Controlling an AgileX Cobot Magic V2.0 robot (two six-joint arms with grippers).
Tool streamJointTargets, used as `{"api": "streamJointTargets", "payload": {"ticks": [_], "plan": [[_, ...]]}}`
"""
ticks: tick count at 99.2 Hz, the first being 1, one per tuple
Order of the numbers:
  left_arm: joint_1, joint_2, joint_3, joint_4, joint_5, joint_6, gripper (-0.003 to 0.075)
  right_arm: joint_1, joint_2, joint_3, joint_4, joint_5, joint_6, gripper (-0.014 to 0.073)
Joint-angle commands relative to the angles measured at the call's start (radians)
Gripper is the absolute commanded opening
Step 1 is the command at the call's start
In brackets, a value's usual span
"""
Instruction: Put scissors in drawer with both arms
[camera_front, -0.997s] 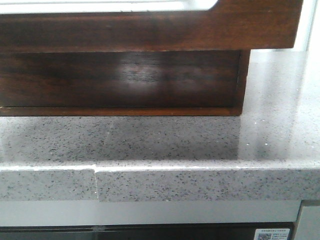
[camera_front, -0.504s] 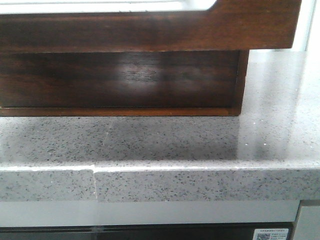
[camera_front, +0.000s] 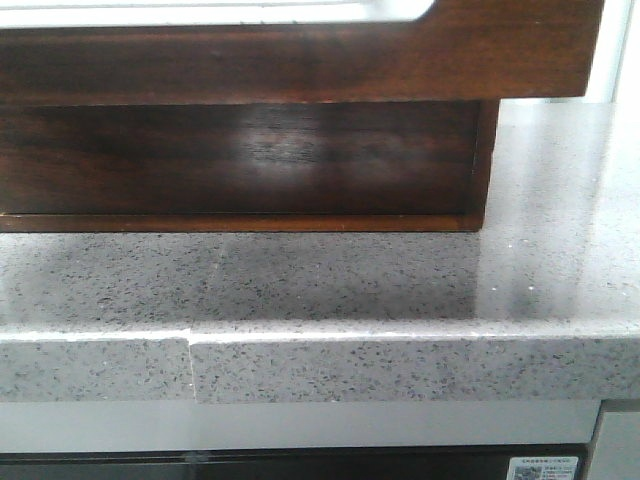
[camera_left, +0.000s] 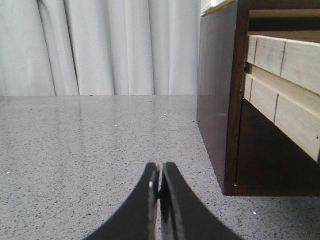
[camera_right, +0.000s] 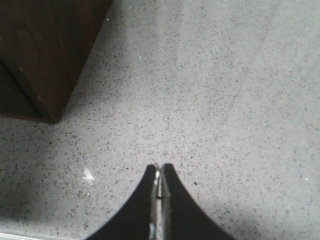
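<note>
Both my left hand and right hand are clenched on nothing above the surface, no scissors in view; the drawer, stiff glossy wood, likely slippery, is best hooked at its top cut-out.

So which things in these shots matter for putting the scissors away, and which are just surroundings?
Job:
- drawer, pulled out
- left claw, shut and empty
- right claw, shut and empty
- scissors: not visible in any view

Surroundings:
- speckled grey countertop
- white curtain
- wooden cabinet that houses the drawer
</note>
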Motion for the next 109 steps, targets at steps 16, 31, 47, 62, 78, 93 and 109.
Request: {"api": "streamJointTargets", "payload": {"ticks": [16,31,47,62,78,93,109], "plan": [[-0.005,-0.033,0.036,-0.001,-0.083,-0.011,-0.002,-0.007,0.002,-0.027,-0.021,-0.06,-0.004,-0.0069],[-0.005,-0.033,0.036,-0.001,-0.083,-0.011,-0.002,-0.007,0.002,-0.027,-0.021,-0.06,-0.004,-0.0069],[-0.005,-0.033,0.036,-0.001,-0.083,-0.011,-0.002,-0.026,-0.069,0.029,-0.026,-0.109,-0.004,-0.0069],[-0.004,-0.033,0.036,-0.001,-0.083,-0.011,-0.002,-0.133,-0.247,0.219,-0.021,-0.28,-0.004,-0.0069],[-0.004,-0.033,0.036,-0.001,-0.083,-0.011,-0.002,-0.241,-0.491,0.454,0.013,-0.518,-0.004,-0.0069],[-0.004,-0.033,0.036,-0.001,-0.083,-0.011,-0.002,-0.28,-0.641,0.604,0.015,-0.619,-0.004,-0.0069],[-0.004,-0.033,0.036,-0.001,-0.083,-0.011,-0.002,-0.28,-0.699,0.713,0.016,-0.713,-0.004,-0.0069]]}}
